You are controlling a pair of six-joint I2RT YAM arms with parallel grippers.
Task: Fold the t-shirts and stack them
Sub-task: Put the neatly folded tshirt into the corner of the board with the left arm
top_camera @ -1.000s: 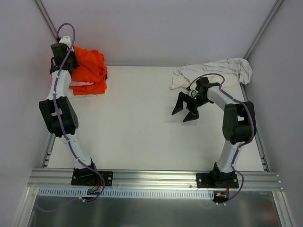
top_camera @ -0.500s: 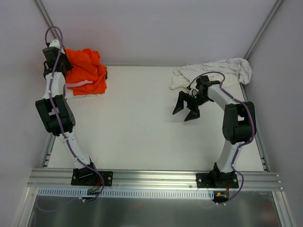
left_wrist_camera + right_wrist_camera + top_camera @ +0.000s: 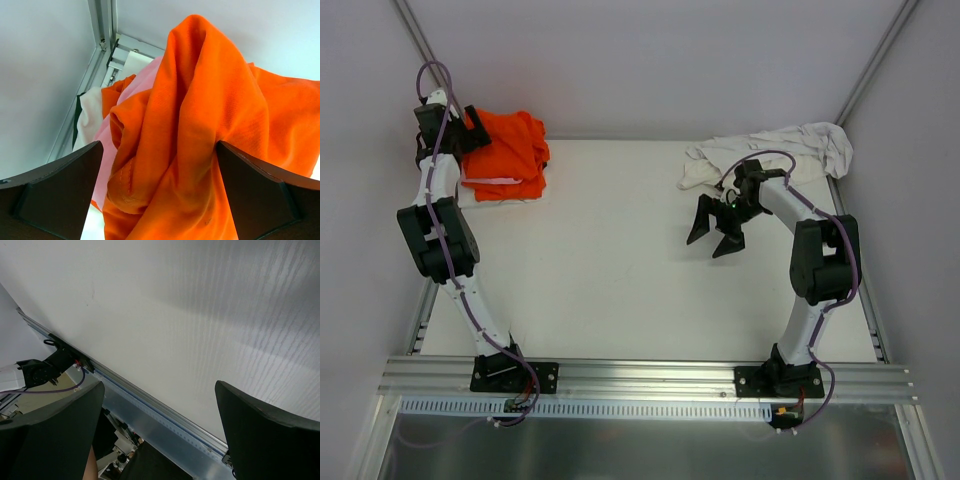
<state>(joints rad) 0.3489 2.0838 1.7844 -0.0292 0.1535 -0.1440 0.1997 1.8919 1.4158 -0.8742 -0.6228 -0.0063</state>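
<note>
A pile of t-shirts sits at the table's back left corner, with a crumpled orange t-shirt (image 3: 510, 150) on top. My left gripper (image 3: 470, 135) is at the pile's left edge. In the left wrist view my left gripper (image 3: 159, 146) is open, its jaws wide apart either side of a raised fold of the orange t-shirt (image 3: 200, 110). A pink t-shirt (image 3: 142, 82) and white cloth (image 3: 90, 115) show beneath the orange. An unfolded white t-shirt (image 3: 770, 150) lies at the back right. Just in front of it my right gripper (image 3: 707, 243) hangs open and empty over bare table (image 3: 160, 385).
An aluminium rail (image 3: 650, 375) carrying both arm bases runs along the near edge and also shows in the right wrist view as a rail (image 3: 150, 407). Frame posts (image 3: 420, 40) rise at the back corners. White walls close in the left, right and back sides.
My left gripper went from shut to open and let go of the orange t-shirt, which settled onto the pile. The right arm hardly moved.
</note>
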